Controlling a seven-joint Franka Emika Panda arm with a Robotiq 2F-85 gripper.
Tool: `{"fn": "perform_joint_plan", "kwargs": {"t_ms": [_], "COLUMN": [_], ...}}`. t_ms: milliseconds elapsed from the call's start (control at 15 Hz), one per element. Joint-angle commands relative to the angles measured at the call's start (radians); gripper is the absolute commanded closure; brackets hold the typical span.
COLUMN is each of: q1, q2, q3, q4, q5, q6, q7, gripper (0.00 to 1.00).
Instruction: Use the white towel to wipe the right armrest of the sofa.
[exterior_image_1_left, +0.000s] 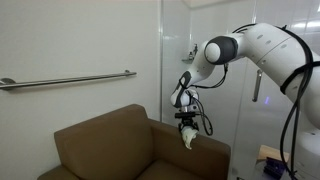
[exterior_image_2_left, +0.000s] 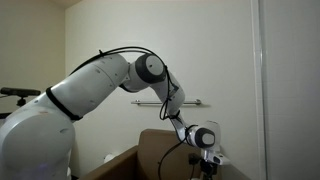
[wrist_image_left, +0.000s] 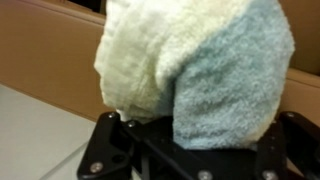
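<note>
A brown sofa (exterior_image_1_left: 110, 145) stands against the white wall. My gripper (exterior_image_1_left: 187, 130) hangs over its armrest (exterior_image_1_left: 205, 152) and is shut on the white towel (exterior_image_1_left: 188, 139), which dangles down past the armrest's top edge. In the wrist view the bunched towel (wrist_image_left: 190, 70) fills the frame in front of the black jaws (wrist_image_left: 190, 150), with the brown sofa surface (wrist_image_left: 40, 50) behind it. In an exterior view the gripper (exterior_image_2_left: 210, 160) sits low by the sofa's back (exterior_image_2_left: 155, 150); the towel is barely visible there.
A metal grab rail (exterior_image_1_left: 65, 80) is fixed to the wall above the sofa. A glass partition (exterior_image_1_left: 215, 100) stands right behind the armrest. A small wooden object (exterior_image_1_left: 272, 155) lies at the far edge. A pale floor or wall (wrist_image_left: 40, 140) shows beside the sofa.
</note>
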Motion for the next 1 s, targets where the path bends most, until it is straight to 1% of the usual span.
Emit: {"fn": "perform_joint_plan", "kwargs": {"t_ms": [0,200,333,467,600,667,800,933], "q1": [0.004,-0.006,0.003,0.011,0.003,-0.001,0.000,-0.020], "q2": [-0.138,-0.214,-0.262,-0.259,-0.233,-0.207,-0.155,-0.088], "q3": [-0.014,-0.013,-0.033,-0.059,-0.078,-0.084,-0.091,-0.062], "q4": [-0.240,-0.398,-0.503,-0.517,-0.474,-0.426,-0.338,-0.216], "q5": [0.012,0.021,0.007,-0.014,-0.033,-0.042,-0.058,-0.048], "q6": [0.075,0.119,0.154,0.164,0.130,0.101,0.080,0.037], "q7": [-0.013,-0.039,-0.027,-0.004,-0.001,0.000,0.012,-0.012], "gripper": [0.91,0.91,0.91,0.91,0.91,0.91,0.91,0.91]}}
